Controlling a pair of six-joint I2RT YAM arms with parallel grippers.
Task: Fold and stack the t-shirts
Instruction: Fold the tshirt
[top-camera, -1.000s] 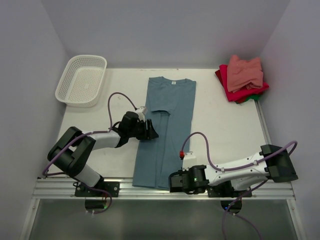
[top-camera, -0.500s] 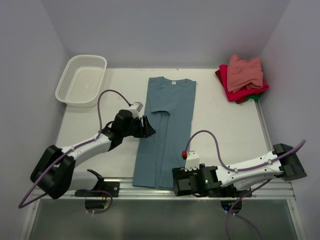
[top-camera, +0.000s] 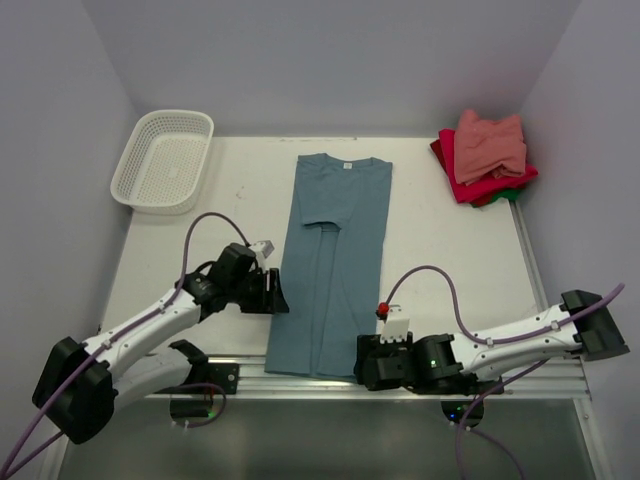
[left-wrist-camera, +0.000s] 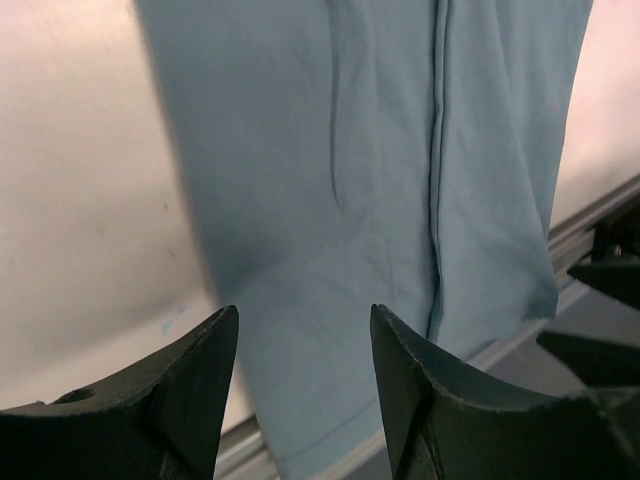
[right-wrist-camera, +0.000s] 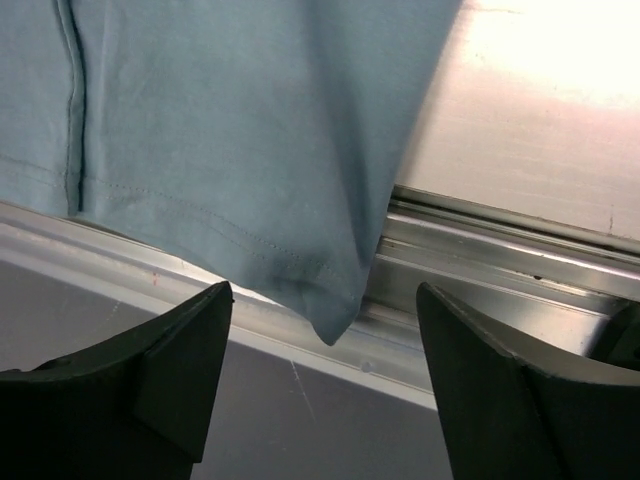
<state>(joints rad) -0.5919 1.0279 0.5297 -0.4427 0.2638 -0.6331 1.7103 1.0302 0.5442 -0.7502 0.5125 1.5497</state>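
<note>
Teal tee (top-camera: 335, 260) x1; folded tees (top-camera: 485, 160) x3.

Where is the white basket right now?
In the top view, the white mesh basket sits at the far left corner of the table, left of the teal-blue t-shirt and across from the stack of folded shirts.

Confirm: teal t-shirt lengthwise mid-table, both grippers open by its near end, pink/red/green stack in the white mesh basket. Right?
No. The pink, red and green stack lies on the table at its far right, apart from the white mesh basket at far left; top view shows it. Rest stands: teal t-shirt lengthwise mid-table, left gripper and right gripper open by its near end.
</note>
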